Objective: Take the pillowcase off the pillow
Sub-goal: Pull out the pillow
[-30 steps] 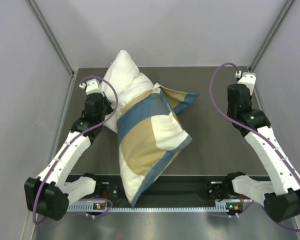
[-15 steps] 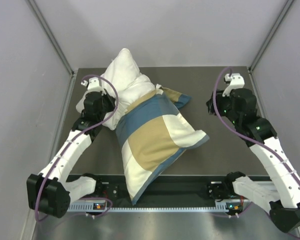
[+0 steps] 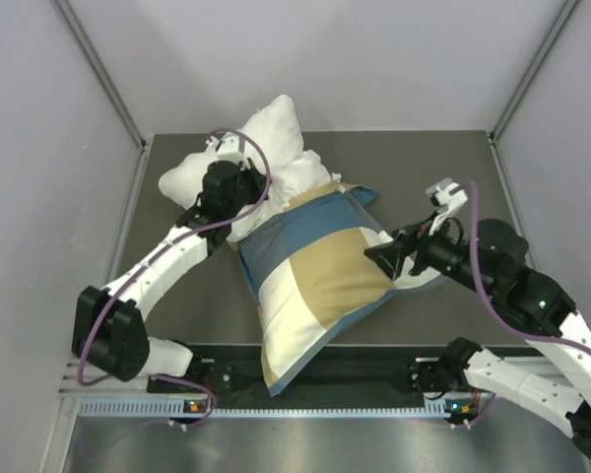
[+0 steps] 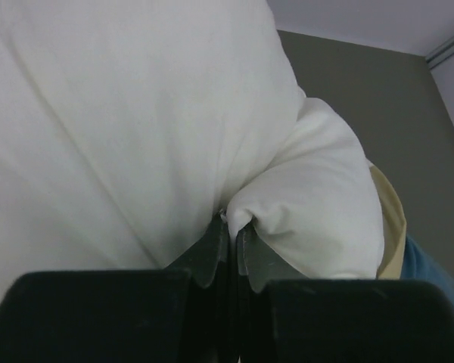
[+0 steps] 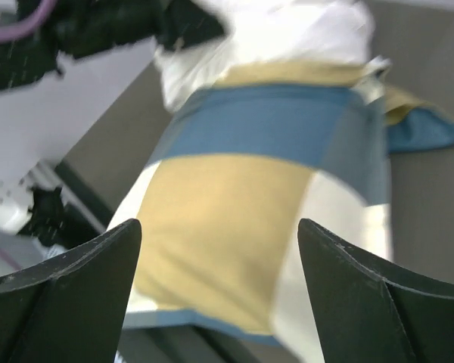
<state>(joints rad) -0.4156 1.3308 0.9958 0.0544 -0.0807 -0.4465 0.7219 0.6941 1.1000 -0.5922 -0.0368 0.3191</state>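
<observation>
The right gripper [image 5: 219, 227] has swung over the soft blue-tan-cream checked fabric pillowcase [image 3: 315, 276], jaws apart (limp, so probably best grabbed by its blue edge); the left gripper [image 4: 228, 227] pinches the plump white pillow [image 4: 136, 113].

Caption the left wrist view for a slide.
Left gripper shut on a fold of the white pillow; the pillowcase shows tan and blue at right.

From above I get soft, even light: no glare, only faint shadows beneath the pillowcase [image 3: 315, 276] on the dark table [image 3: 424, 163]. My right wrist view is smeared by blur, the right gripper [image 5: 218, 227] near-black. My left wrist view is sharp; the pillow [image 4: 136, 113] glows bright, its folds shading toward the left gripper [image 4: 228, 227].
</observation>
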